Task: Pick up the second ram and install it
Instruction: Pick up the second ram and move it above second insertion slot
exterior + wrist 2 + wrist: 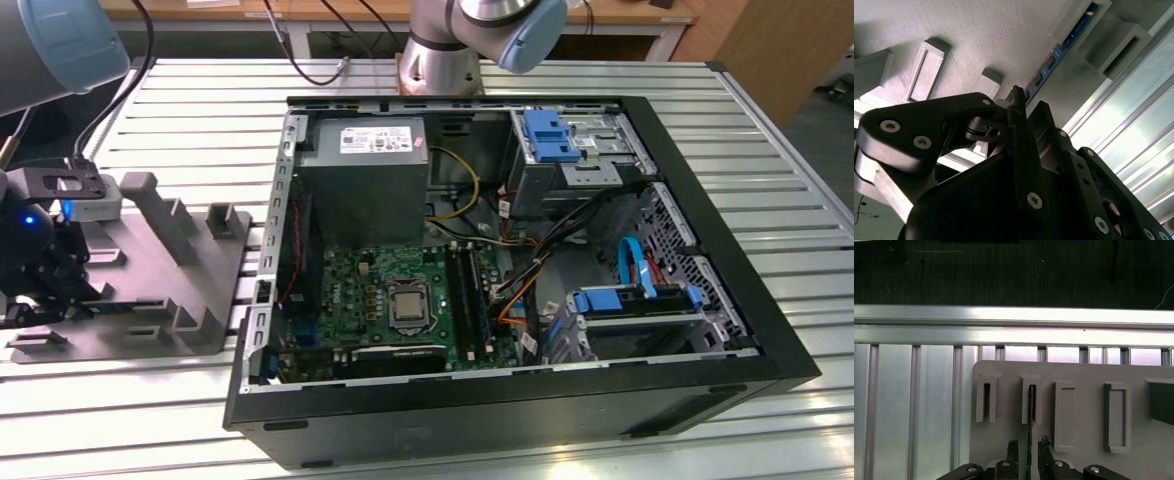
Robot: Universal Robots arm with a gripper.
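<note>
Fingers (1013,447) of your gripper (1028,444) stand apart, one on each side of the second ram (1030,415), and in the first wrist view a strip of bare fixture shows between the stick and one of them. They are not clamped on it. The second ram stands on its long edge on the grey fixture (1089,371), seen edge-on as a thin dark line, with its far end seated in a slotted post (1037,400). A second slotted post (980,400) stands just beside that one.

In the second wrist view you see the same stick (1054,57) as a dark blue strip with small chips. It runs along its groove in the fixture (979,30) towards the fingertips of the gripper (1029,102).

In the exterior view your gripper (47,275) hangs low over the fixture (174,250) at that view's left, on the slatted table (200,110). It is well apart from the green motherboard (387,290) in the open computer case (507,398)
</note>
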